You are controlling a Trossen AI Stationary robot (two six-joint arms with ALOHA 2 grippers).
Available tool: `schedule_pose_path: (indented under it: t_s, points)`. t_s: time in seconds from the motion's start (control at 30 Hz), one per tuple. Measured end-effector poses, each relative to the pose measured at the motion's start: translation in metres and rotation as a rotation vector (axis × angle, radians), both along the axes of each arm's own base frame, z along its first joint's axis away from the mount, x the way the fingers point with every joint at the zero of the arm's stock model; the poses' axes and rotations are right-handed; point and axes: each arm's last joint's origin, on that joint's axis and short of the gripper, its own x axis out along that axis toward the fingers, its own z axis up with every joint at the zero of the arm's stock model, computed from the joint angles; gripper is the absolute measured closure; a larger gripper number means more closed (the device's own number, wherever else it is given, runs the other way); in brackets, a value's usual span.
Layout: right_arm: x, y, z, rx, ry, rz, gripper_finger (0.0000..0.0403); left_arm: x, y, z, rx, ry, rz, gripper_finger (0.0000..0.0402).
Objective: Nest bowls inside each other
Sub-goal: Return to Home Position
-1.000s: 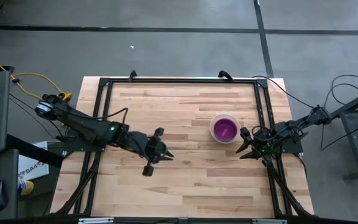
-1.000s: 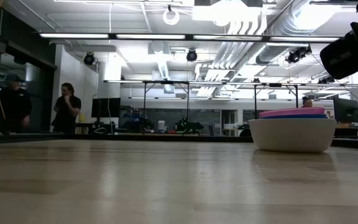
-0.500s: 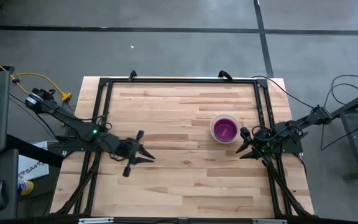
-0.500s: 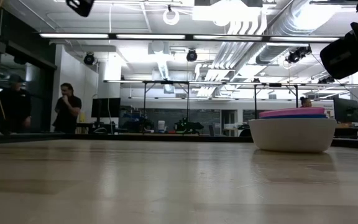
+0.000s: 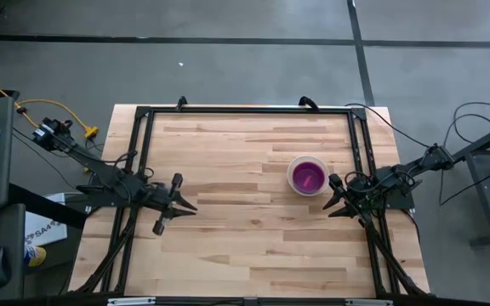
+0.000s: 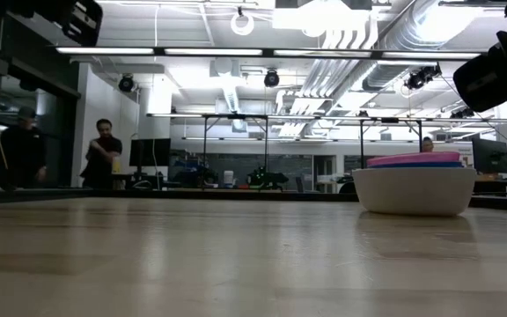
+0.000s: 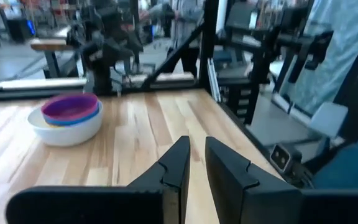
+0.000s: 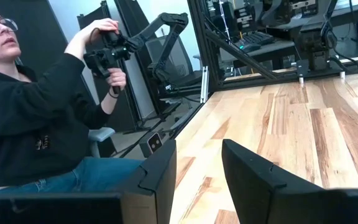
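Left gripper (image 5: pixel 190 208) has retracted from mid-table toward the left edge of the table (image 5: pixel 228 255); one second ago it was nearer the centre. Right gripper (image 5: pixel 331 196) and the bowls (image 5: pixel 307 175) have not moved.

**Position of task items**
- The bowls stand as one nest on the right half of the table, just beside the right gripper but apart from it.
- The white bowl (image 6: pixel 415 189) is the outer one. The low view shows a pink rim over a blue rim above its edge.
- No loose bowl shows anywhere on the table.

**Gripper state**
- Left gripper (image 7: pixel 197 148): fingers narrowly parted, holding nothing, well apart from the nest.
- Right gripper (image 8: pixel 198 155): fingers parted with a clear gap, holding nothing, waiting at the right edge.

**Step in hand**
Nesting appears complete. The left arm is withdrawing to its rest pose, and nothing remains to be grasped.

**Next move**
- The left arm should finish folding back over its own side of the frame. Its path lies away from the nest, so the risk of contact is judged low.
- The right arm already appears parked. Any movement by it should lead away from the nest, which sits close to its fingertips.
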Motion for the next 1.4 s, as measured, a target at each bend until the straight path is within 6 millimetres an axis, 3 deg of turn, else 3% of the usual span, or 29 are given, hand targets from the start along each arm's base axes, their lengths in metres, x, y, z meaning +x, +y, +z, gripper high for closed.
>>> schedule_pose_path:
  t_s: [0.67, 1.4]
  points:
    - [0.0, 0.0, 0.0, 0.0, -0.001, 0.0, 0.028, -0.041, 0.026, -0.036, -0.097, -0.196, 0.0, 0.0352]
    - [0.0, 0.0, 0.0, 0.0, 0.0, -0.001, 0.028, -0.058, 0.036, -0.047, -0.108, -0.266, -0.008, 0.0352]
